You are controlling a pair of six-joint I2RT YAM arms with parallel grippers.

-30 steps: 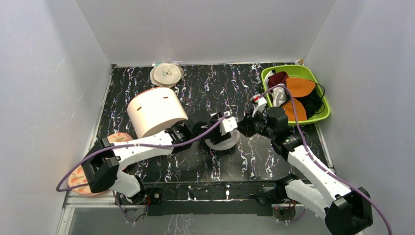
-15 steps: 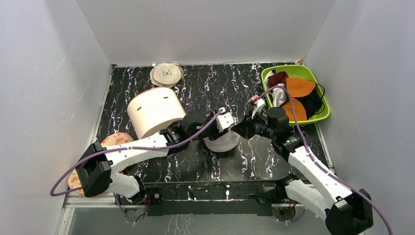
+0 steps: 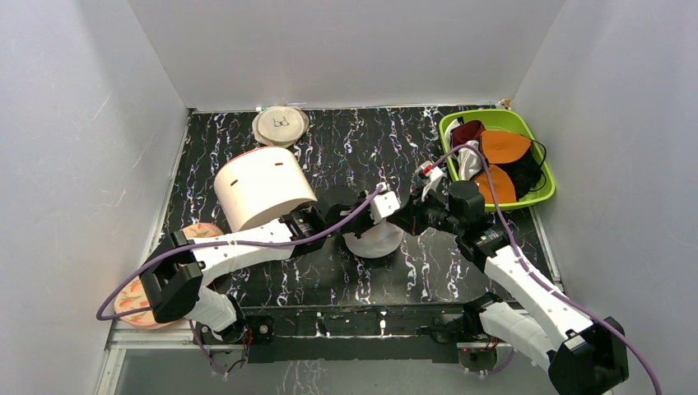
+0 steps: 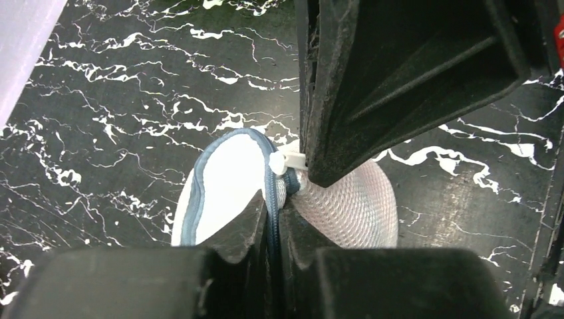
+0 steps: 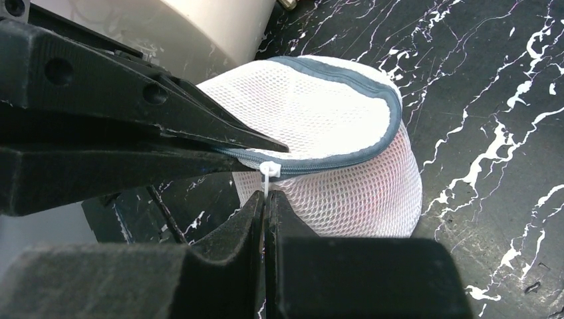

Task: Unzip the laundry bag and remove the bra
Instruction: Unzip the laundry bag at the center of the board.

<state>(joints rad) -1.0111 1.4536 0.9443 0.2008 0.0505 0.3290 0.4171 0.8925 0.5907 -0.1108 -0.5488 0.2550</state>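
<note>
The laundry bag [image 3: 374, 239] sits near the middle of the table [image 3: 354, 140]; it looks like light, floppy mesh. The left tool [image 4: 273, 229] pinches its zip rim [image 5: 372, 143], and the right tool [image 5: 265, 212] clamps the white zip pull [image 5: 269, 169], probably the best hold.

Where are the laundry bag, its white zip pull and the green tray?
laundry bag [image 5: 319, 109]: right wrist view, on the top mesh panel.
zip pull [image 5: 269, 169]: right wrist view, on the white tab at the rim.
green tray [image 3: 502, 119]: top view, on the far wall.
</note>
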